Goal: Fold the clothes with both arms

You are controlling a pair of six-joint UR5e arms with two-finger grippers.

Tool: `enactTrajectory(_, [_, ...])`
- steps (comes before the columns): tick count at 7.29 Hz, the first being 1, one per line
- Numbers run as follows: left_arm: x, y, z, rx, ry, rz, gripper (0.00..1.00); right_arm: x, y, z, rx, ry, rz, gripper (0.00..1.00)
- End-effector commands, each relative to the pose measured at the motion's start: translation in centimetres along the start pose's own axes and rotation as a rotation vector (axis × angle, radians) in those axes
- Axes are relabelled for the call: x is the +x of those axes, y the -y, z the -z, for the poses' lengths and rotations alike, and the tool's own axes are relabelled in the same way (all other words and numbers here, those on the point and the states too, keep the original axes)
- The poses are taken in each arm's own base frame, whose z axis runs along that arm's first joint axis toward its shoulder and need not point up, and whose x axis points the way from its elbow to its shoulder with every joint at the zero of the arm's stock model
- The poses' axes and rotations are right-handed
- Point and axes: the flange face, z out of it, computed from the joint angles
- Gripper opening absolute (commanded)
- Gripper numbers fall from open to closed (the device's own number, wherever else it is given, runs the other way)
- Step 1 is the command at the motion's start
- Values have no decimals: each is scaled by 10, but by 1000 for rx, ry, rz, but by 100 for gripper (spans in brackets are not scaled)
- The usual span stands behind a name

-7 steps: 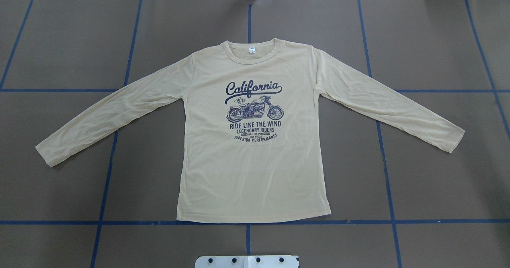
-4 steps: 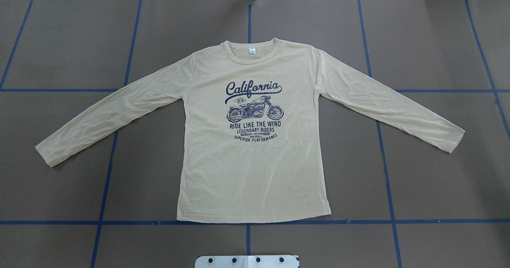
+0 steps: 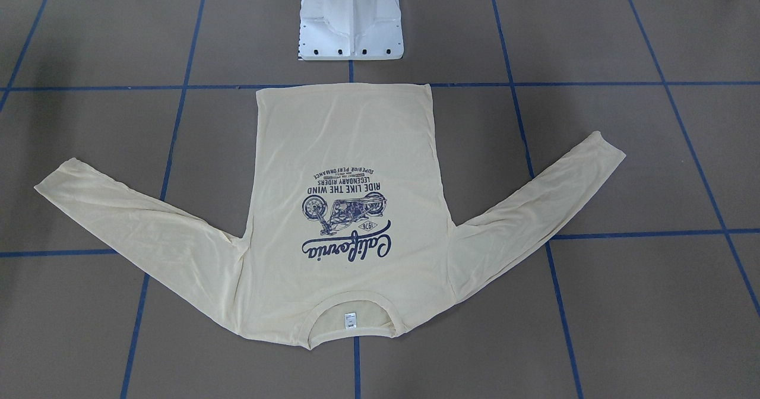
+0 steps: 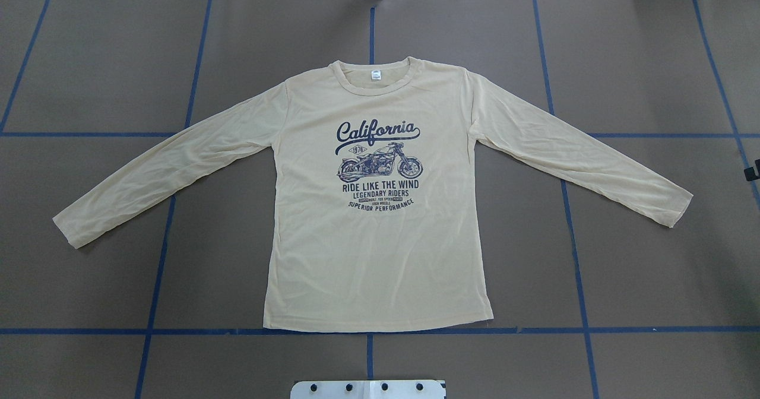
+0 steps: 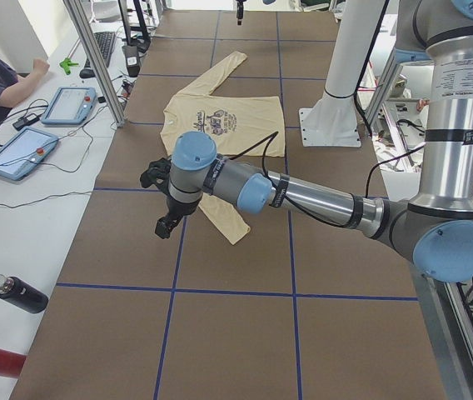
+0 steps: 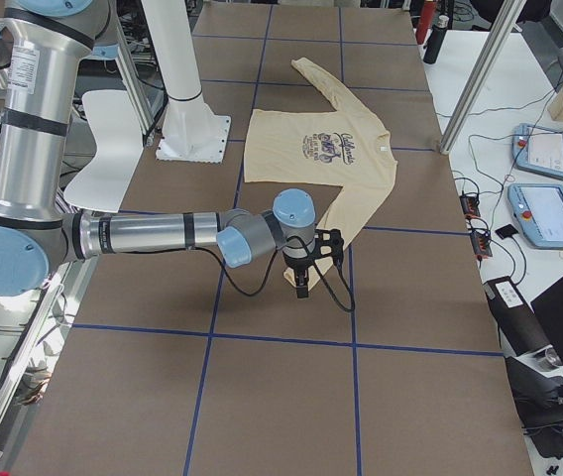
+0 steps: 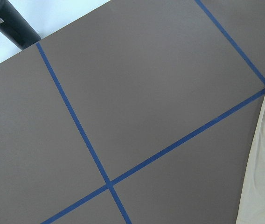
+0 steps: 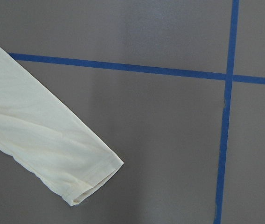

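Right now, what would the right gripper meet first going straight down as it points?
Likely the bare brown table cover, just beyond the pale cream-yellow shirt's sleeve cuff; depth unclear.

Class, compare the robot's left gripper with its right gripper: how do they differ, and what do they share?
The wrist camera of the right gripper shows a whole cuff; that of the left gripper only the T-shirt's edge. The right gripper pokes into the overhead view; the left gripper is outside it. Both hang off to the T-shirt's sides; neither holds it.
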Motion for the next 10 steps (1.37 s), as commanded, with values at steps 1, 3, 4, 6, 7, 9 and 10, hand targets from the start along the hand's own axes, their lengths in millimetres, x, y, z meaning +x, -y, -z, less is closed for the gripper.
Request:
enactTrajectory(1, [1, 1, -2, 2, -1, -11, 100, 13, -20, -70, 71, 23, -1, 93])
enactTrajectory(3, [1, -3, -3, -2, -2, -11, 100, -1, -30, -99, 100, 46, -44, 78])
enactTrajectory(4, [0, -4, -4, -4, -2, -12, 100, -20, -22, -108, 116, 43, -23, 73])
enactTrajectory(6, [0, -5, -5, -6, -3, -10, 100, -26, -15, -110, 129, 41, -12, 63])
enactTrajectory(7, [0, -5, -5, -7, -4, -11, 100, -27, -16, -113, 136, 27, -4, 62])
enactTrajectory(9, [0, -5, -5, -6, -3, -10, 100, -23, -18, -121, 126, 12, -2, 57])
enactTrajectory(10, [0, -5, -5, -6, -3, -10, 100, -26, -20, -123, 122, 14, 4, 56])
